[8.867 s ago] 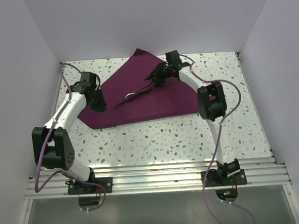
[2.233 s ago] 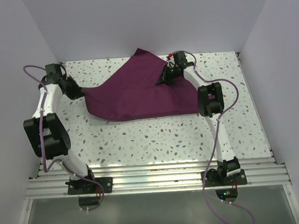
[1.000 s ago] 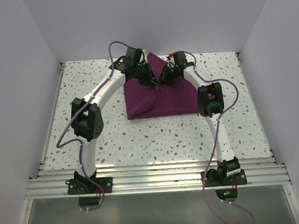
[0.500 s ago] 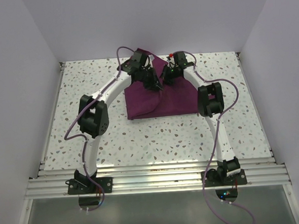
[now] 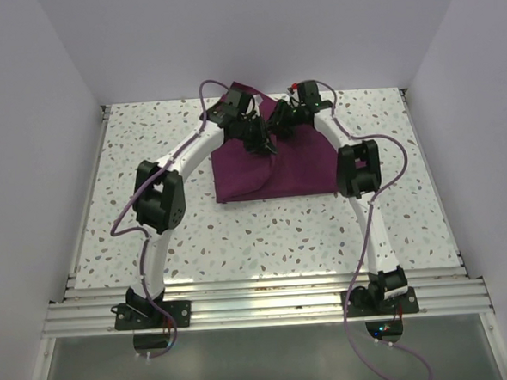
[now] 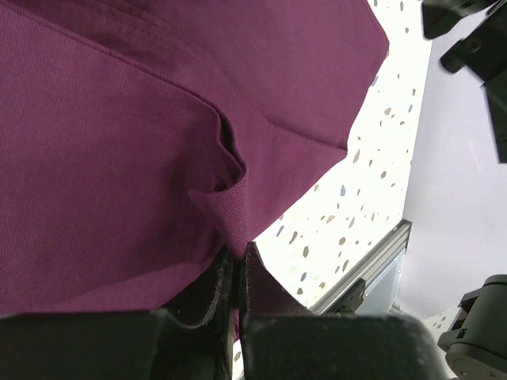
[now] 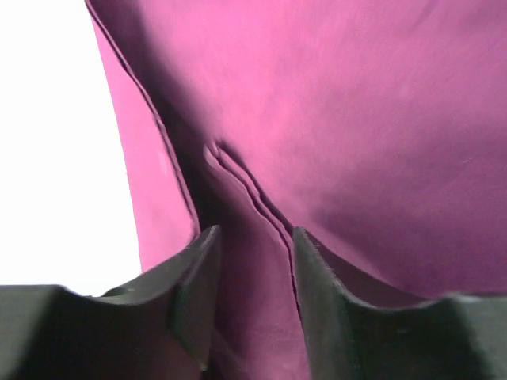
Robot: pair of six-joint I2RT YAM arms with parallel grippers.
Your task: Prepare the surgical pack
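The maroon cloth (image 5: 297, 172) lies folded into a roughly rectangular bundle at the back middle of the table. No other object is seen on the table. My left gripper (image 5: 263, 143) reaches over the bundle's top. In the left wrist view it (image 6: 236, 260) is shut on a pinched ridge of the cloth (image 6: 119, 142). My right gripper (image 5: 278, 126) is close beside it at the bundle's far edge. In the right wrist view it (image 7: 253, 237) is open, its fingers straddling a seam fold of the cloth (image 7: 380, 119).
The speckled table (image 5: 147, 145) is boxed in by white walls at the left, back and right. An aluminium rail (image 5: 261, 306) runs along the near edge. Black parts of the right arm (image 6: 475, 39) show close by in the left wrist view.
My left gripper carried the cloth's left corner from the far left across onto the bundle, folding it over. In the last half second the right gripper shifted slightly back.
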